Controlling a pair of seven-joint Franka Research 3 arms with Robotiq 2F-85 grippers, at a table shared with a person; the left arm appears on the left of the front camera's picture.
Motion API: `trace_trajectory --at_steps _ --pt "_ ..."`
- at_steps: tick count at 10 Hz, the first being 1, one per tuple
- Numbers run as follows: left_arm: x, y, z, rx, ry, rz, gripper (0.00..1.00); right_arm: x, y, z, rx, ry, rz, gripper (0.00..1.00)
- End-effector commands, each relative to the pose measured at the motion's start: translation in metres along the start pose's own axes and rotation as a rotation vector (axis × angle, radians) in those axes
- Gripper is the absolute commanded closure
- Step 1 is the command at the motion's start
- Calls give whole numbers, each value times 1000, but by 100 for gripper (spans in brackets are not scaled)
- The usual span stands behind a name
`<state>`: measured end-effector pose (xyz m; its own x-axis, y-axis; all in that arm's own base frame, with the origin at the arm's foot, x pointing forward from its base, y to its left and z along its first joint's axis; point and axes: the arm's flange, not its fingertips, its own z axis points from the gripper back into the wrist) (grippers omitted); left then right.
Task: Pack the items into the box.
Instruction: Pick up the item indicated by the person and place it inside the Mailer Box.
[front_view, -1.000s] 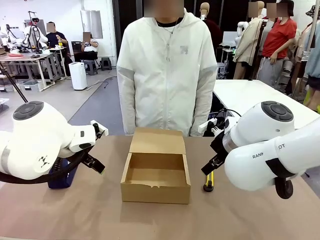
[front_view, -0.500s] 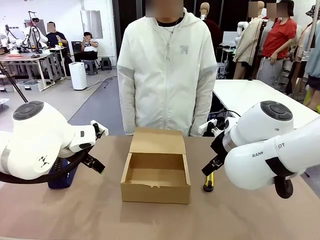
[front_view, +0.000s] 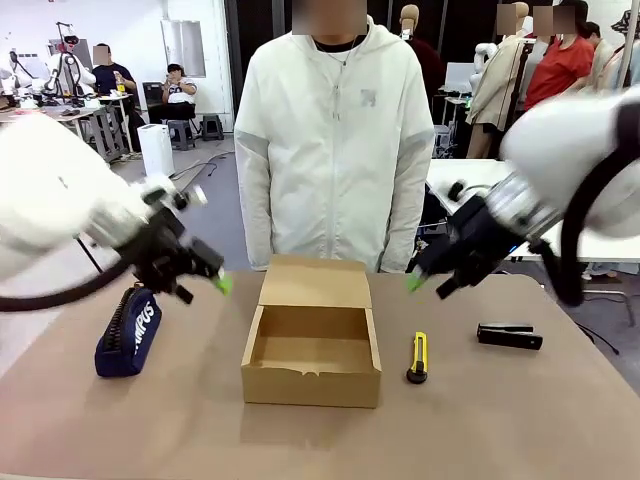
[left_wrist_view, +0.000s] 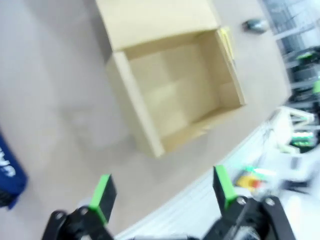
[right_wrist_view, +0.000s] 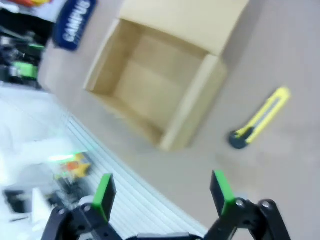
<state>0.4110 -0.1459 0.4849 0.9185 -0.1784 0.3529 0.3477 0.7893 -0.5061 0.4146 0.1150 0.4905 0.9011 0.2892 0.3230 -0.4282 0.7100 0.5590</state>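
My left jaws and right jaws hang spread wide and empty above the bench (front_view: 500, 430). The open cardboard box (front_view: 310, 388) sits centre, with the CAMPUS pouch (front_view: 128, 333) at its nine o'clock. The yellow-and-black utility knife (front_view: 418, 357) and black stapler-like bar (front_view: 509, 336) lie at three.

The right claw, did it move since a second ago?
Yes. The right claw went up: it hung low beside the yellow tool, and now it sits higher, level with the flap of the box.
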Motion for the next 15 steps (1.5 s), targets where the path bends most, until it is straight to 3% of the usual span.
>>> trace_trajectory --at_steps 1,3,5,7,8,9,10,15 --pt "2 42 65 -148 -91 178 0 -1 -43 59 260 -50 -237 0" --pt "-48 110 167 -319 -489 441 0 -43 -98 127 337 -256 -401 0" --pt "-125 165 216 -336 -686 595 0 -102 -156 170 382 -457 -607 0" --pt "-193 208 234 -344 -840 752 0 -150 -197 191 426 -584 -748 0" --pt "-209 224 227 -322 -878 811 0 -157 -208 189 419 -616 -781 0" --pt "-176 209 261 -330 -759 735 0 -153 -202 177 292 -578 -804 0" --pt "-176 209 261 -330 -759 735 0 -173 -215 202 394 -563 -777 0" --pt "-176 209 261 -330 -759 735 0 -173 -215 202 394 -563 -777 0"
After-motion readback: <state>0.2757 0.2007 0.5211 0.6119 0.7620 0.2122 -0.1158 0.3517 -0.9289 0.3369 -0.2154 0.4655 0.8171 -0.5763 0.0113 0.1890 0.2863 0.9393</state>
